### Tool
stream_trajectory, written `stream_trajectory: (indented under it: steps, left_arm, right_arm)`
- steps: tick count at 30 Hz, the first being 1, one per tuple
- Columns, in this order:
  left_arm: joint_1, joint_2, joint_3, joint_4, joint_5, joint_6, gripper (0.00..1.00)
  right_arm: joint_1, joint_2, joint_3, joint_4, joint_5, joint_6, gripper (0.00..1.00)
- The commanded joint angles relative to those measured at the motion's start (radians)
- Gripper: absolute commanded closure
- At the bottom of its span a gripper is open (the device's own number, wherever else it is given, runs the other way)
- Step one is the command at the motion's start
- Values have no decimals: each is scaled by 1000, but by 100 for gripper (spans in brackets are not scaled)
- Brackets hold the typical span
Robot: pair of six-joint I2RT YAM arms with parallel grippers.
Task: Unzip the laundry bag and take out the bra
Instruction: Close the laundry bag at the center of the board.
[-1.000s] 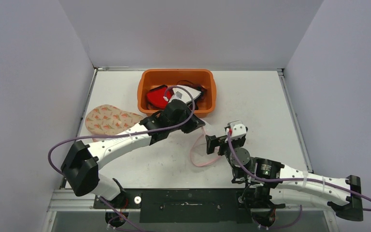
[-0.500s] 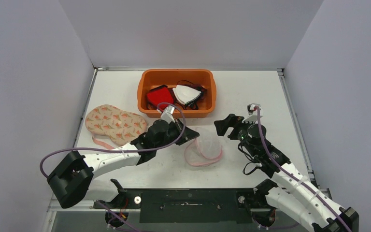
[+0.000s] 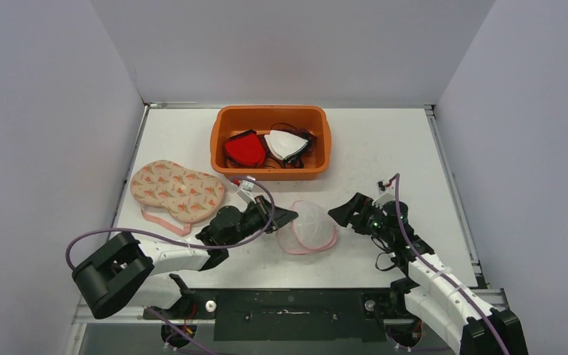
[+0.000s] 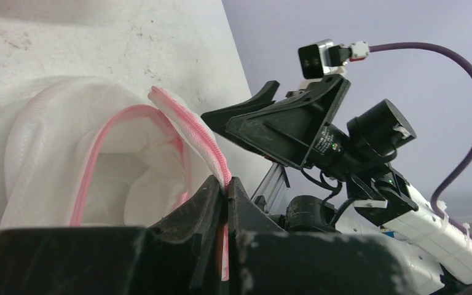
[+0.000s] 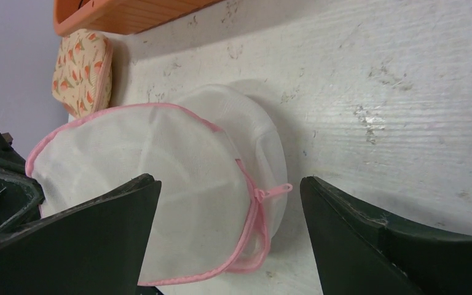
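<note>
One soft, round mesh laundry bag (image 3: 312,228) is lying near the front edge. The left gripper (image 4: 226,184) is pinching its pink rim, and the right gripper (image 3: 342,211) is gaping wide.

Bright, even light falls from above, leaving soft shadows on the desk (image 3: 384,148). Up close, the left claw (image 4: 225,187) looks dark and blurred.

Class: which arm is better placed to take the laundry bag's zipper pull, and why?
Right. The right gripper is open, facing the zipper pull; the left gripper is shut on the pink rim of the laundry bag.
</note>
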Motion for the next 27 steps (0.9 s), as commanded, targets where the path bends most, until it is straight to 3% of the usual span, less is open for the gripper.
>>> stream_trajectory:
  steps: [1,9,21,23,27]
  left_arm:
    - [-2,45,-11,197,33,40,100]
    - [-7,138,-61,279,46,35,100]
    - [-25,167,-46,162,26,74,99]
    - [-26,159,-41,134,21,79,95]
    - [-26,114,-32,57,10,93,74]
  right_arm:
    - [-16,65,-31,182,-112,47,13]
    - [-22,177,-83,288,-158,68,15]
    - [-21,266,-122,358,-164,81,26]
    - [-21,263,-122,352,-160,75,32]
    - [-21,247,-122,329,-150,54,43]
